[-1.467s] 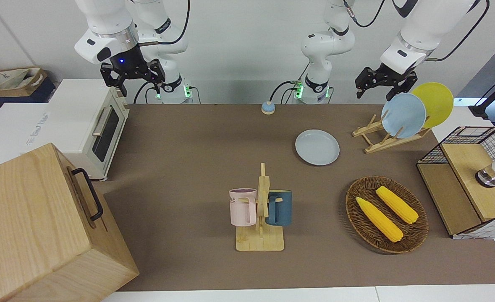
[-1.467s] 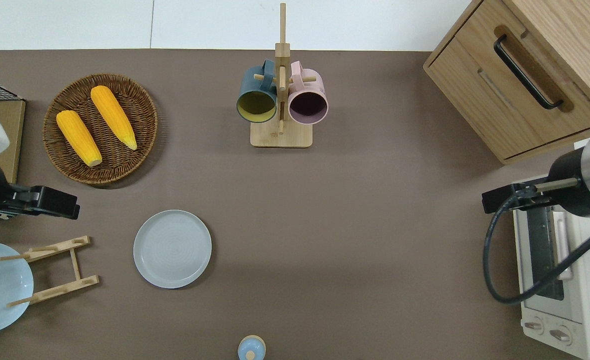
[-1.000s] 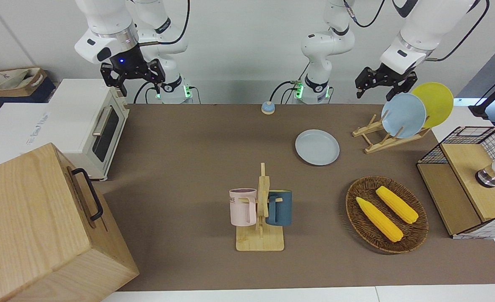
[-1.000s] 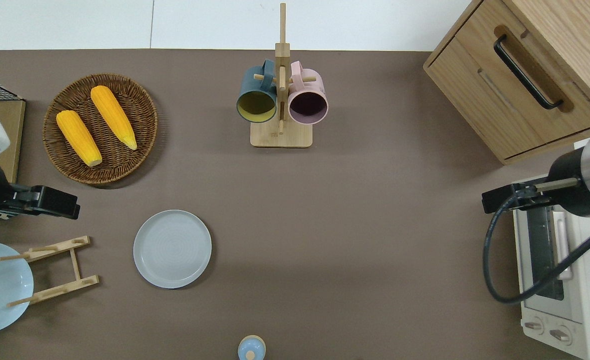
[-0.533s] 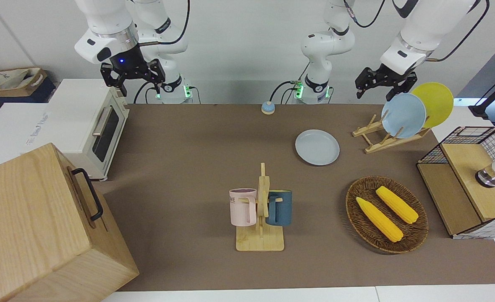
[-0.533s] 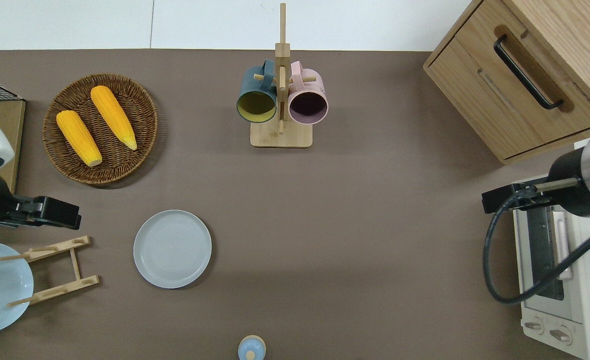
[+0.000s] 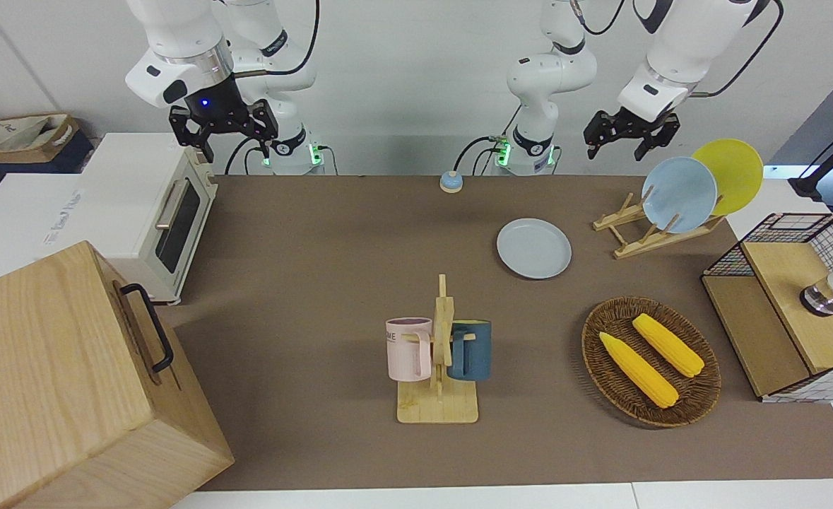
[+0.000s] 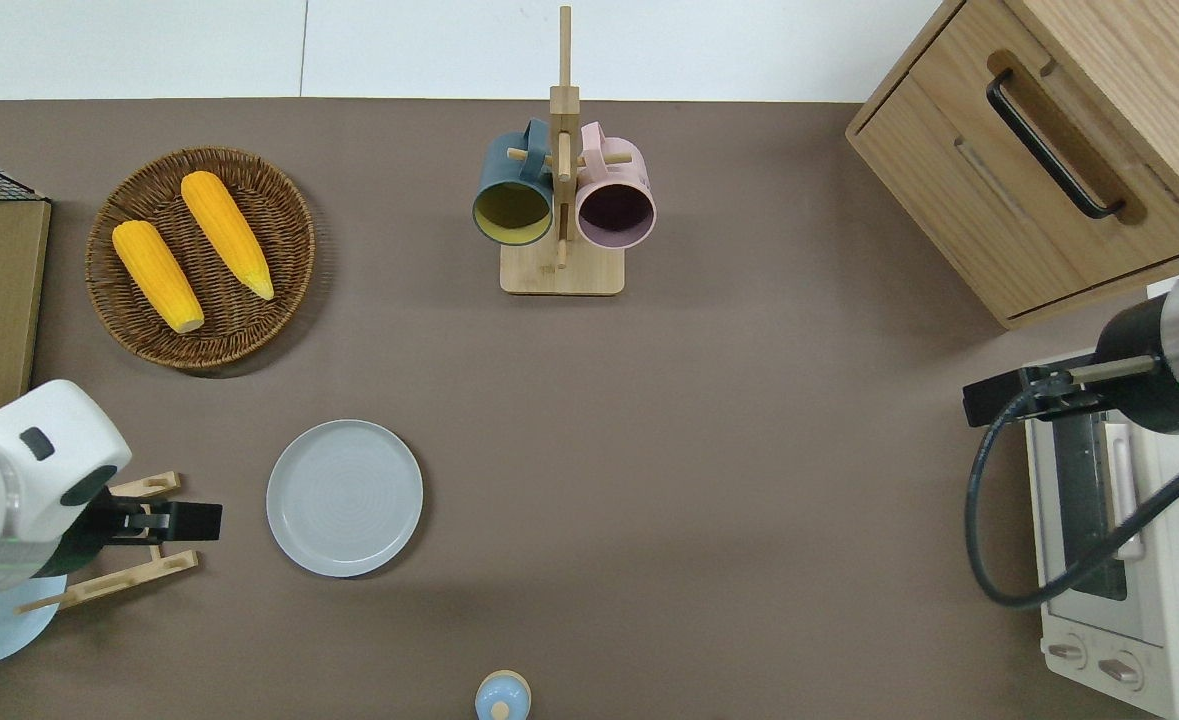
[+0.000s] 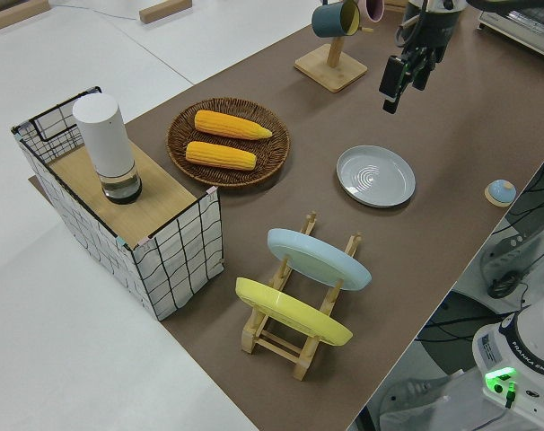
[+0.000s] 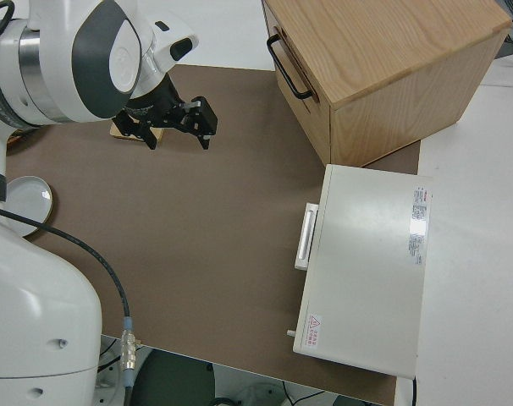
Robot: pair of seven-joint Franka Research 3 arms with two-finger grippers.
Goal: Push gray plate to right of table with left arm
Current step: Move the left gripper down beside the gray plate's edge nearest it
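The gray plate (image 7: 533, 248) lies flat on the brown table (image 8: 709, 450), toward the left arm's end; it also shows in the overhead view (image 8: 344, 497) and the left side view (image 9: 375, 175). My left gripper (image 7: 614, 153) is open and empty, up in the air. The overhead view shows this gripper (image 8: 211, 520) over the wooden plate rack (image 8: 139, 575), a short gap from the plate's rim, on the side toward the left arm's end. It hangs well above the table in the left side view (image 9: 394, 93). The right arm is parked, its gripper (image 7: 236, 148) open.
The rack holds a sky-blue plate (image 7: 679, 194) and a yellow plate (image 7: 734, 173) upright. A wicker basket with two corn cobs (image 8: 199, 255), a mug stand (image 8: 561, 200), a wooden cabinet (image 8: 1049, 150), a toaster oven (image 8: 1109, 560), a wire shelf (image 7: 790, 304) and a small blue knob (image 8: 501, 695) stand around.
My left arm has swung toward the robots and toward the gray plate; its gripper is now over the plate rack. The plate and the right arm have not moved.
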